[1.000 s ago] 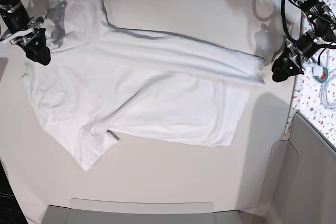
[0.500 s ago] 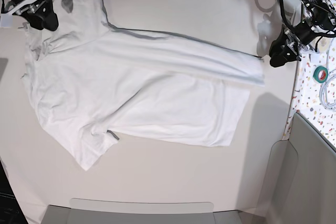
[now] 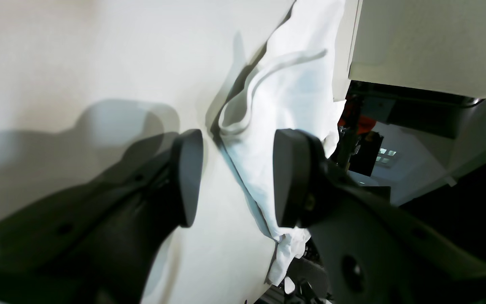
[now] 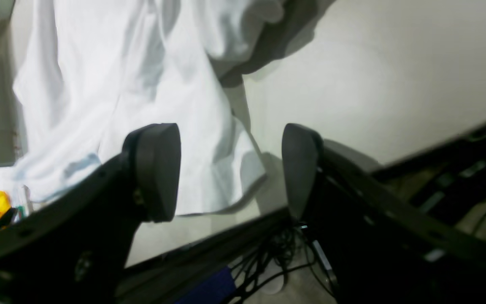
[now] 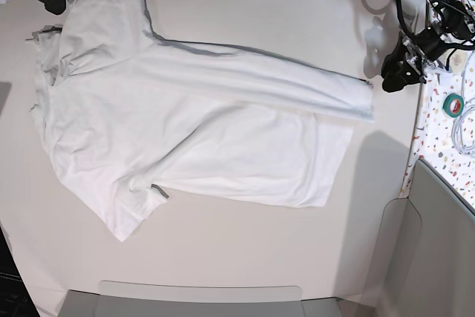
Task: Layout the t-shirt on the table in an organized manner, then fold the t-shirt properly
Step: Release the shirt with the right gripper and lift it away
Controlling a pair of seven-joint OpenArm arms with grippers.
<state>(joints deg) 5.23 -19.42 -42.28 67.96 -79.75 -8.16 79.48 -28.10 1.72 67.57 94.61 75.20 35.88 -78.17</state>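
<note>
On the tabletop (image 5: pixel 245 257) we see the t-shirt (image 5: pixel 185 131) spread out — both tools, left tool (image 3: pixel 232 177) and right tool (image 4: pixel 230 169), stand part open, holding nothing.

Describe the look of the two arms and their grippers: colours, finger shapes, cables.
Both arms are black. The left gripper has two matte black fingers ending in flat, rounded-edged pads on dark moulded housings with small screw holes. The right gripper is the same design: two black paddle-shaped pads. In the base view, black cables loop along the left arm, which has small light fittings. No markings are readable.
</note>
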